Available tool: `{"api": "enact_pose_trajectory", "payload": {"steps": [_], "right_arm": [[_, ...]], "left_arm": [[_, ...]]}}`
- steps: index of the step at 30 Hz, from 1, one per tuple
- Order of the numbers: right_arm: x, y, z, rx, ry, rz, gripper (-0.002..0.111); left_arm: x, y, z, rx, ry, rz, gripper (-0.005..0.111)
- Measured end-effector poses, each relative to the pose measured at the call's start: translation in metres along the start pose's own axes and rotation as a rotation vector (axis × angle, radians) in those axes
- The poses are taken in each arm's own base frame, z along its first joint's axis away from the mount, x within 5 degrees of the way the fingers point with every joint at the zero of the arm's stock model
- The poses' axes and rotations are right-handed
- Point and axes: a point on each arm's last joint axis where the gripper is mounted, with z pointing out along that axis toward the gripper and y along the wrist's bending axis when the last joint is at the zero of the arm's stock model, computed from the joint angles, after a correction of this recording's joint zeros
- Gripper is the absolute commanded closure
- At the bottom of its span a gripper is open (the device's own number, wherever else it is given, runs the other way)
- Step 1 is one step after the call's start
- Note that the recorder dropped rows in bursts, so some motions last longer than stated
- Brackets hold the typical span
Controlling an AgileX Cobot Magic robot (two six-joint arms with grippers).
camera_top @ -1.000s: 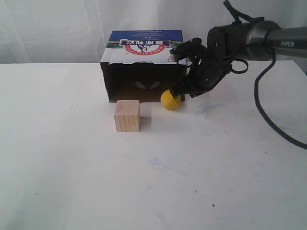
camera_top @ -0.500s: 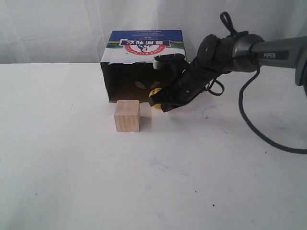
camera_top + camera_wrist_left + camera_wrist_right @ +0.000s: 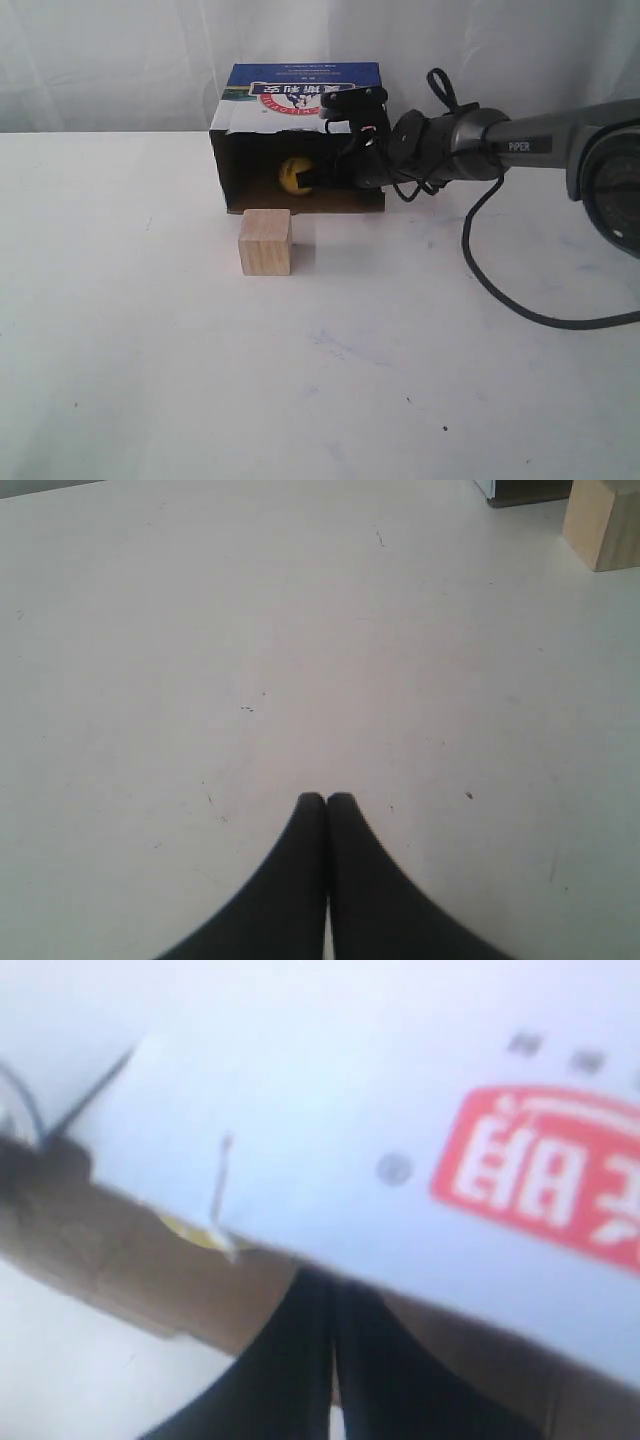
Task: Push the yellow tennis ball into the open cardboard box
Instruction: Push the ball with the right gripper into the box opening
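The yellow tennis ball (image 3: 295,175) lies inside the open cardboard box (image 3: 300,90), against its dark interior. My right gripper (image 3: 318,180) reaches into the box mouth from the right, fingers shut, tips right beside the ball. In the blurred right wrist view the shut fingers (image 3: 335,1290) sit under the box's pale printed flap (image 3: 400,1140), and a sliver of the yellow ball (image 3: 190,1230) peeks out. My left gripper (image 3: 326,800) is shut over bare table and does not show in the exterior view.
A pale wooden cube (image 3: 265,241) stands just in front of the box's left half; it also shows in the left wrist view (image 3: 603,520). The right arm's black cable (image 3: 500,290) trails over the white table (image 3: 300,380).
My right gripper swept left from beside the box into its mouth. The ball rolled from the table in front of the box's right edge to deep inside it.
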Motion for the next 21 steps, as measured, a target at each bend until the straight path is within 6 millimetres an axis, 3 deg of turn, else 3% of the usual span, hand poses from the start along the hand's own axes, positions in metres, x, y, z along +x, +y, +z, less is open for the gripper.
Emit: {"api": "enact_pose_trajectory", "payload": {"steps": [15,21], "right_arm": [[0.003,0.005,-0.004,-0.053,0.076,0.02,0.108],[0.003,0.022,-0.031,-0.22,0.3,0.009,0.108]], "left_arm": [[0.0,0.0,0.0,0.0,0.0,0.0,0.107],[0.0,0.0,0.0,0.0,0.0,0.0,0.107]]}}
